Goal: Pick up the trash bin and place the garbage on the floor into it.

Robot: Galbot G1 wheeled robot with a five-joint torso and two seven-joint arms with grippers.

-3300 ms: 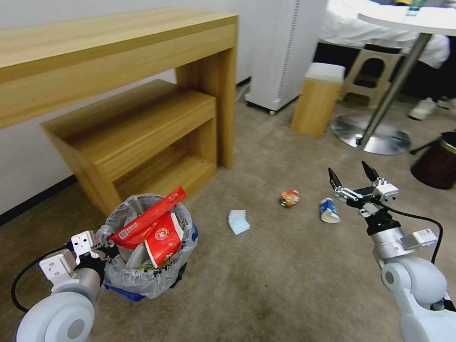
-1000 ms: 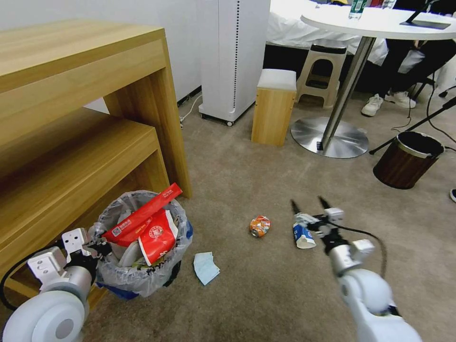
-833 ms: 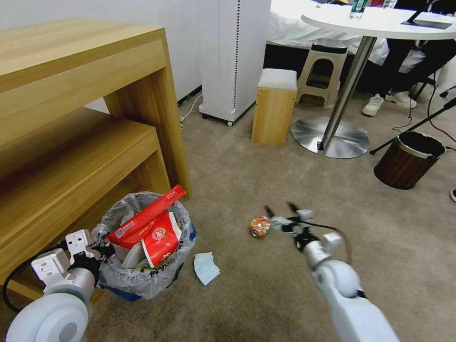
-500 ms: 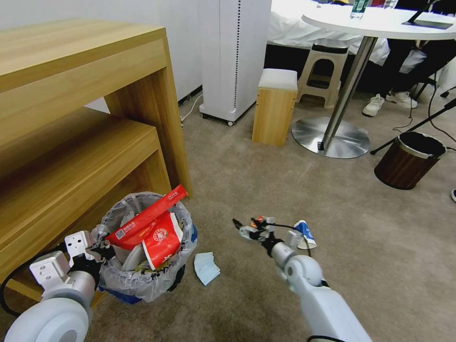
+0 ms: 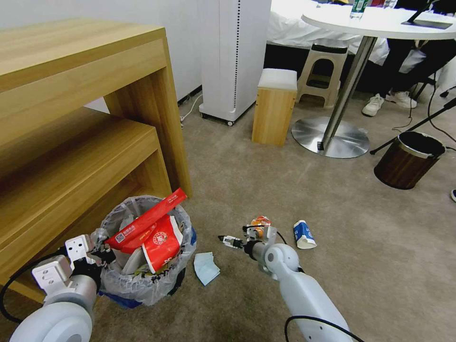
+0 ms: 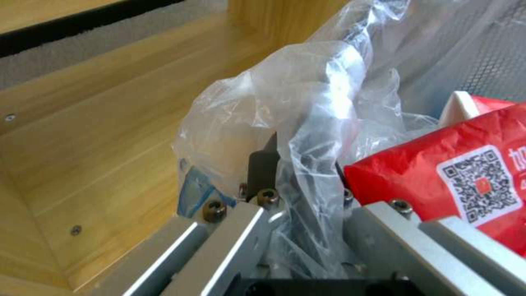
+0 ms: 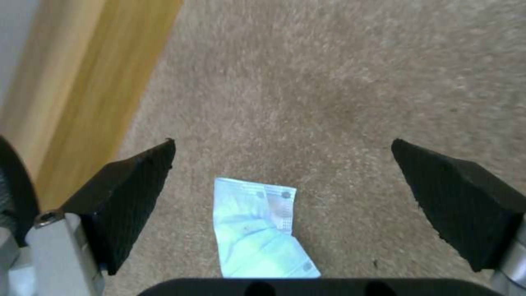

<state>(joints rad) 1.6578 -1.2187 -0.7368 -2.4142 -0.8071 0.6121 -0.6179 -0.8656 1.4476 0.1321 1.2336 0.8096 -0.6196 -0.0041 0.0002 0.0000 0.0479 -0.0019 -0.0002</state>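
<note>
The trash bin [image 5: 142, 278], black with a crinkly clear liner, hangs just above the beige floor [image 5: 380, 266] beside the wooden shelf. It holds red wrappers [image 5: 147, 221]. My left gripper [image 5: 97, 249] is shut on its rim and liner [image 6: 307, 123]. My right gripper [image 5: 232, 233] is open, low over the carpet, pointing at the blue tissue [image 5: 205, 268]. In the right wrist view the tissue [image 7: 257, 230] lies between the spread fingers [image 7: 137, 193], nearer the wrist than the tips. A crushed orange can [image 5: 260, 221] shows behind my right wrist. A blue-white paper cup [image 5: 303, 234] lies to its right.
The wooden desk and lower shelf [image 5: 80, 156] stand close on the left. A small wooden stool [image 5: 273, 111], a white appliance [image 5: 232, 57] and a round table's steel base [image 5: 331, 137] are farther back. A brown bin with a metal rim [image 5: 407, 159] sits at right.
My right arm swung left and down, from the paper cup past the orange can to over the blue tissue, staying open. The head view shifted since the oldest frame. The bin stays held.
</note>
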